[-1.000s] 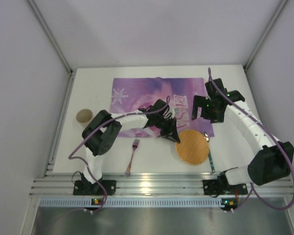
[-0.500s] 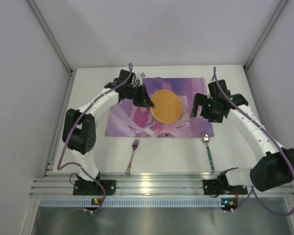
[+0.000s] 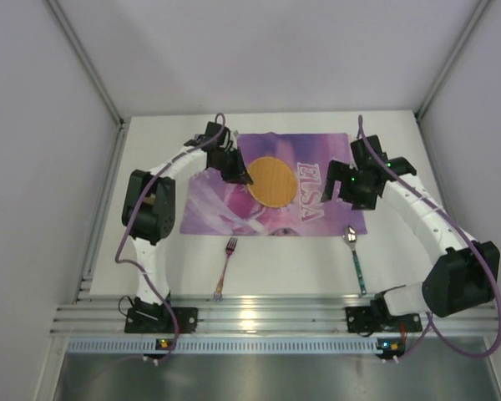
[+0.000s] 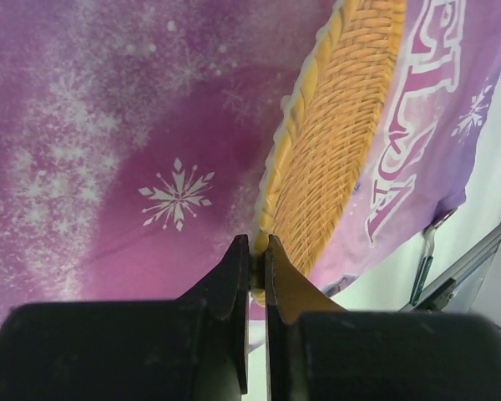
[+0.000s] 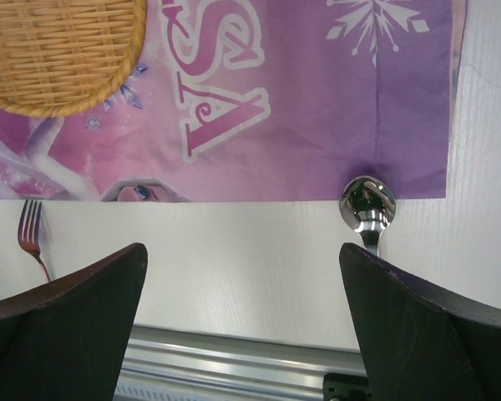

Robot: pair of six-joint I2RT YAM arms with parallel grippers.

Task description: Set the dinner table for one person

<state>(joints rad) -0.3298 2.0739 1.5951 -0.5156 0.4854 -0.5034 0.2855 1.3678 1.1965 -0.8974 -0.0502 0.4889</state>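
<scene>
The left jaws are closed on the rim of a round wicker plate, pinching its edge between the two fingers. The plate stretches away from these jaws over a purple placemat with snowflakes and white lettering. Whether it rests flat on the cloth or is lifted a little, I cannot tell. The placemat lies directly under the left jaws and spreads to either side of them.

The right jaws stand wide open with nothing between them, above the right near corner of the placemat. Below them, a spoon lies with its bowl touching the near edge of the cloth, closer to the right finger than to the left one. A fork lies well off to the left of these jaws, prongs toward the placemat, close to the near side of the left jaws' plate.

The white bench lies beneath both pairs of jaws and carries the placemat, fork and spoon. Its ribbed metal rail runs along the near edge, behind both jaws.
</scene>
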